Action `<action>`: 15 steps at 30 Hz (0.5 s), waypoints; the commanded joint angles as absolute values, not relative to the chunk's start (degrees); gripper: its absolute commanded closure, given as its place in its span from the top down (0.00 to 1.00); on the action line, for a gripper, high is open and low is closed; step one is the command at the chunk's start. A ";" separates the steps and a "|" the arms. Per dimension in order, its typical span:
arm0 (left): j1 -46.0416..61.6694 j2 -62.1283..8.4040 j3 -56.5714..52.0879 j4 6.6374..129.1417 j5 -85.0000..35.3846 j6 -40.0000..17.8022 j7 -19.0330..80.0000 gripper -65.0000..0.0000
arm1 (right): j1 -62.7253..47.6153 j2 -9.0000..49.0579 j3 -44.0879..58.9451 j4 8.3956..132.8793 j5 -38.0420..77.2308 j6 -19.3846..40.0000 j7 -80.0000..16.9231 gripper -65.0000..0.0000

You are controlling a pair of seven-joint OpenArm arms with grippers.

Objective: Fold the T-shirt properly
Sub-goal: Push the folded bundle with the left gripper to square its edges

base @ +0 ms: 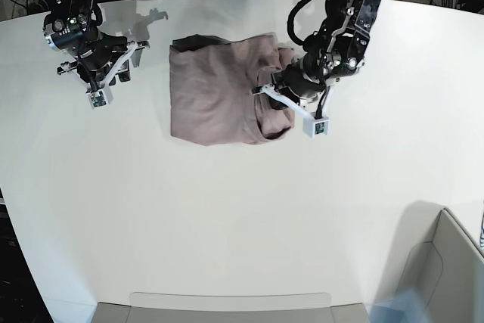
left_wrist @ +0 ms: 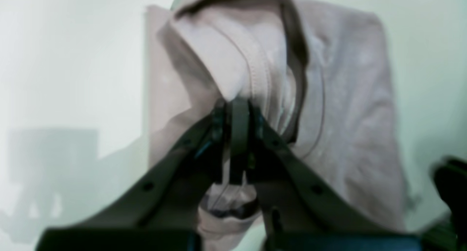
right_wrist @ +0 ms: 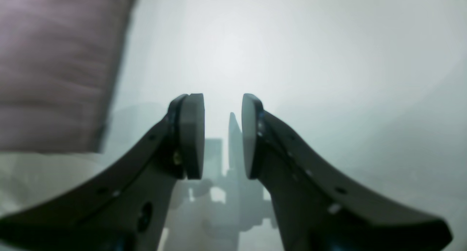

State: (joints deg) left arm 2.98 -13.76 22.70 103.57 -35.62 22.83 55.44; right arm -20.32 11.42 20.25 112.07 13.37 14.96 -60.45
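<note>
Both arms are black, built of blocky segments with black cables looped along them. Each carries a small white camera box (base: pixel 318 127) near its wrist. The left gripper (left_wrist: pixel 239 110) and the right gripper (right_wrist: pixel 222 134) each have 2 dark, curved fingers (right_wrist: pixel 146 178) dotted with small screw holes and ending in flat, rounded grey pads (right_wrist: pixel 192 134).
</note>
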 commanded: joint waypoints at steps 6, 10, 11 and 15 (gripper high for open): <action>2.24 -14.99 21.76 103.52 -35.47 22.73 54.81 0.00 | -20.00 11.82 20.44 113.01 14.02 14.99 -59.65 0.25; 2.24 -14.90 21.23 102.11 -35.47 23.25 55.52 0.00 | -19.82 11.74 20.44 113.01 14.02 14.99 -59.65 0.25; 2.24 -14.90 21.14 102.29 -35.47 23.25 55.52 0.00 | -19.82 11.74 20.44 113.01 14.02 14.99 -59.65 0.25; 2.59 -14.90 18.15 105.63 -35.47 23.34 55.43 0.11 | -19.74 11.74 20.44 113.01 14.11 14.99 -59.65 0.25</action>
State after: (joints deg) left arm 3.27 -14.57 18.74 104.14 -35.88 23.16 56.69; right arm -20.14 11.22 20.25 112.07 13.56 14.96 -60.42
